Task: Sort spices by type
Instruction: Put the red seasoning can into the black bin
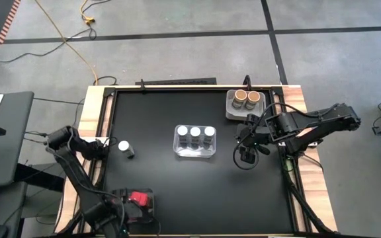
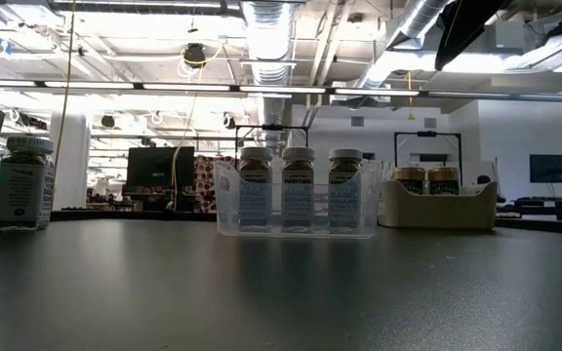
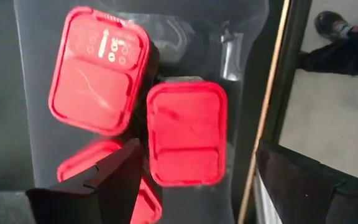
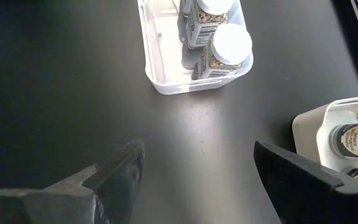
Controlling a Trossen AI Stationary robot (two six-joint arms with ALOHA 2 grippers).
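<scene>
Three red boxy spices [image 3: 98, 71] [image 3: 187, 134] [image 3: 82, 165] lie in a dark grey tray [image 1: 144, 210] at the table's near left. My left gripper [image 3: 197, 155] hangs open above them, and one finger partly hides the third box. Three white-lidded clear jars [image 1: 194, 135] stand in a clear tray [image 1: 194, 152] at mid table. One more white-lidded jar [image 1: 126, 148] stands alone on the table to the left. Two tan-brown jars [image 1: 246, 98] stand in a grey tray [image 1: 233, 112] at the far right. My right gripper [image 4: 199, 149] is open over bare table between the clear and grey trays.
The black tabletop [image 1: 177, 178] has a raised wooden rim [image 1: 91, 106]. In the low view, the lone jar [image 2: 22, 180] stands at the left, the clear tray [image 2: 296, 210] in the middle and the grey tray [image 2: 437, 207] at the right. Cables lie on the floor beyond the table.
</scene>
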